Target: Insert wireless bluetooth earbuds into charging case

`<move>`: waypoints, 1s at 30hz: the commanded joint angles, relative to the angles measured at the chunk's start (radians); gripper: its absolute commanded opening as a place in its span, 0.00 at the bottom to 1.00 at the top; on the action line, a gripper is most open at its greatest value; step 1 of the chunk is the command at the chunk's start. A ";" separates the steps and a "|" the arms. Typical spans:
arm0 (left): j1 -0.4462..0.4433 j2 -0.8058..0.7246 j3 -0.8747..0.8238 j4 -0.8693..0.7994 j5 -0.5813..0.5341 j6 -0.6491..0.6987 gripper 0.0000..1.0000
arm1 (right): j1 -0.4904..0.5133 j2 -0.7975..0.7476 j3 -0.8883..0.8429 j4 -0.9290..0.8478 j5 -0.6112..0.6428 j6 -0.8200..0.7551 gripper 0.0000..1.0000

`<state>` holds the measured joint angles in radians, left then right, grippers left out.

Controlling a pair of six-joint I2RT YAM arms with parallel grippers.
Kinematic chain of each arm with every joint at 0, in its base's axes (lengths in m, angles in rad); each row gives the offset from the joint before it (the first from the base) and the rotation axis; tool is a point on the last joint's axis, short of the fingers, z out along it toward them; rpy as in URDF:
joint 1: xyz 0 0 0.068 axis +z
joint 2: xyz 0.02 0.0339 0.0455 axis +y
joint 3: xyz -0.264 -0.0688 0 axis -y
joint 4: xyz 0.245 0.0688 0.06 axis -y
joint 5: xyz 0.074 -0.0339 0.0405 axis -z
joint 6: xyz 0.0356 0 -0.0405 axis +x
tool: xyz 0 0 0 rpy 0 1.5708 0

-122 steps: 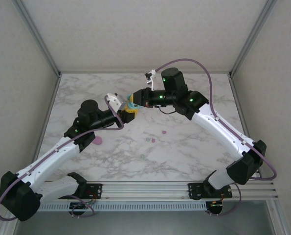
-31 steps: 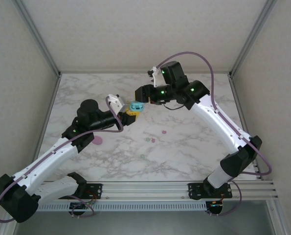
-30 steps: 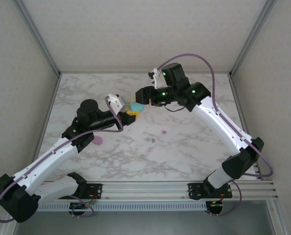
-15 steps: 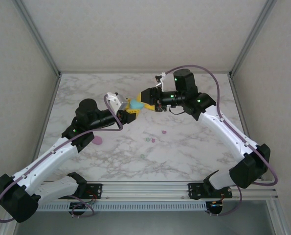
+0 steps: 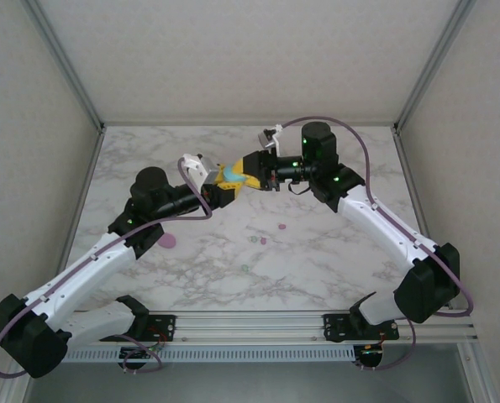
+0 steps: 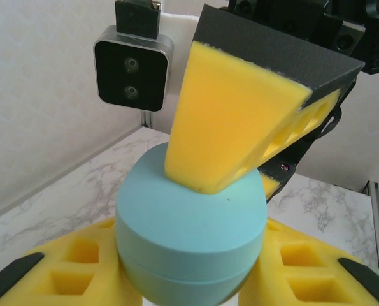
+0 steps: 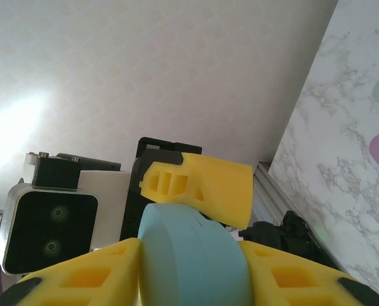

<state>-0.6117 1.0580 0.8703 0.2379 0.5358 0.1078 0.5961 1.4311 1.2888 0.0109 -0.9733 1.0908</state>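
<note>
L tool [image 6: 189, 275] + R tool [image 7: 190, 273] grip cyan case [image 6: 190, 220] (off table)

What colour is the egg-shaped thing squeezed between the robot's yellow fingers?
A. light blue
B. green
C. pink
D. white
A. The oval case gripped between the yellow fingers is plainly light blue in both wrist views.

No readable text or labels, as far as visible
</note>
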 commanded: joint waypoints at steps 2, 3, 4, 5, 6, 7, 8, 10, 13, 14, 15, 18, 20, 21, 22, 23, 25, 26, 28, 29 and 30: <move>-0.005 0.017 0.041 0.042 -0.011 -0.011 0.30 | 0.009 -0.012 -0.019 0.037 -0.042 0.009 0.41; -0.005 0.019 0.042 0.039 -0.011 -0.007 0.30 | 0.008 -0.012 -0.021 0.038 -0.041 0.009 0.41; -0.005 0.019 0.042 0.036 -0.010 -0.005 0.30 | 0.009 -0.015 -0.019 0.035 -0.039 0.006 0.40; -0.005 0.021 0.044 0.029 -0.010 -0.001 0.30 | 0.009 -0.018 -0.019 0.030 -0.032 0.002 0.37; -0.005 0.020 0.045 0.022 -0.009 0.005 0.30 | 0.009 -0.020 -0.019 0.029 -0.024 0.000 0.36; -0.006 0.020 0.047 0.014 -0.011 0.011 0.31 | 0.007 -0.021 -0.020 0.028 -0.018 -0.001 0.33; -0.006 0.020 0.047 0.006 -0.013 0.018 0.32 | 0.006 -0.024 -0.021 0.023 -0.007 -0.003 0.30; -0.006 0.020 0.050 -0.011 -0.020 0.030 0.34 | 0.001 -0.027 -0.028 0.025 0.013 0.003 0.28; -0.005 0.022 0.055 -0.045 -0.037 0.052 0.38 | -0.004 -0.028 -0.050 0.056 0.027 0.031 0.26; -0.005 0.023 0.055 -0.056 -0.038 0.058 0.39 | -0.006 -0.031 -0.058 0.064 0.035 0.038 0.25; -0.006 0.025 0.057 -0.063 -0.042 0.063 0.41 | -0.007 -0.033 -0.063 0.066 0.041 0.040 0.25; -0.005 0.033 0.056 -0.078 -0.050 0.073 0.46 | -0.018 -0.043 -0.083 0.071 0.072 0.045 0.23; -0.005 0.040 0.058 -0.089 -0.053 0.075 0.49 | -0.023 -0.051 -0.104 0.095 0.092 0.062 0.22; -0.006 0.042 0.056 -0.088 -0.051 0.075 0.49 | -0.025 -0.052 -0.111 0.106 0.098 0.070 0.22; -0.005 0.046 0.057 -0.088 -0.051 0.075 0.49 | -0.027 -0.052 -0.117 0.113 0.103 0.075 0.22; -0.006 0.050 0.059 -0.089 -0.049 0.072 0.50 | -0.028 -0.052 -0.120 0.113 0.105 0.077 0.22; -0.005 0.054 0.061 -0.090 -0.049 0.072 0.53 | -0.030 -0.050 -0.128 0.116 0.113 0.080 0.21; -0.005 0.055 0.059 -0.092 -0.049 0.077 0.55 | -0.033 -0.049 -0.133 0.118 0.118 0.079 0.21; -0.006 0.053 0.061 -0.105 -0.056 0.085 0.58 | -0.044 -0.054 -0.146 0.123 0.138 0.080 0.21; -0.005 0.053 0.059 -0.116 -0.061 0.089 0.60 | -0.053 -0.056 -0.155 0.128 0.153 0.080 0.21; -0.005 0.050 0.057 -0.122 -0.067 0.090 0.61 | -0.061 -0.056 -0.162 0.132 0.166 0.080 0.21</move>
<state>-0.6121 1.1130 0.8959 0.1432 0.4877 0.1829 0.5579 1.4067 1.1500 0.0948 -0.8543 1.1648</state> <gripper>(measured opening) 0.604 0.306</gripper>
